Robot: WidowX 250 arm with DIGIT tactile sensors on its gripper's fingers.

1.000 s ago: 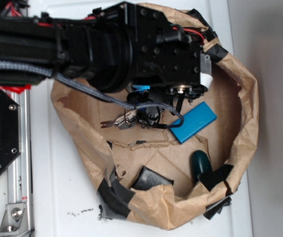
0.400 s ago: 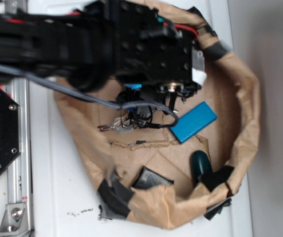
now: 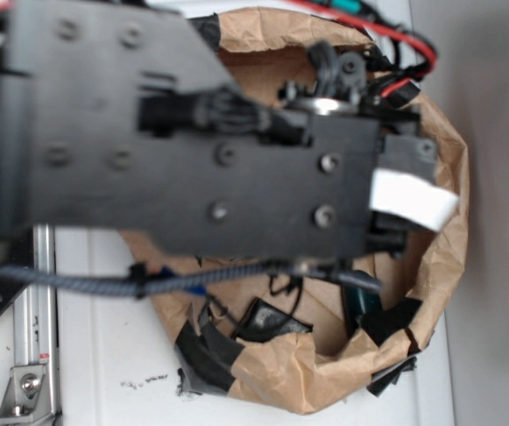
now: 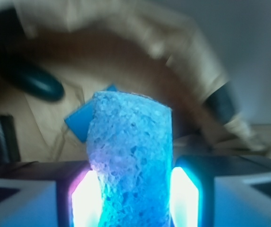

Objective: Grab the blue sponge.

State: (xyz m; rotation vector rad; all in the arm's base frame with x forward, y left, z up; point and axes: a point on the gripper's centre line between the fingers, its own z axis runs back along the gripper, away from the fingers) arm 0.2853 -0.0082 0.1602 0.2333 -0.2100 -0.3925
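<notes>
Gripper: pinching the blue sponge between its two fingers, one pad on each long side. Both pads glow bright white at the contact faces. The sponge stands upright in the grip, porous foam texture plain, top edge rounded and a little bowed over to the right. It is held up off the floor of the bag.

Behind the sponge, wrist view: a darker, smooth blue block lies flat on the brown paper, one corner poking out left of the sponge and another just above it. Further left, a dark green rounded object rests on the paper. A black object sits at the left edge, blurred. The crumpled wall of the paper bag arcs across the background, with a patch of dark tape on its right side.

Exterior view: the arm's black body fills most of the frame, blurred, and covers the gripper, sponge and much of the bag floor. The bag's rim shows around it, patched with black tape at the lower edge. A grey braided cable runs under the arm. The bag sits on a white surface, a metal rail to the left.
</notes>
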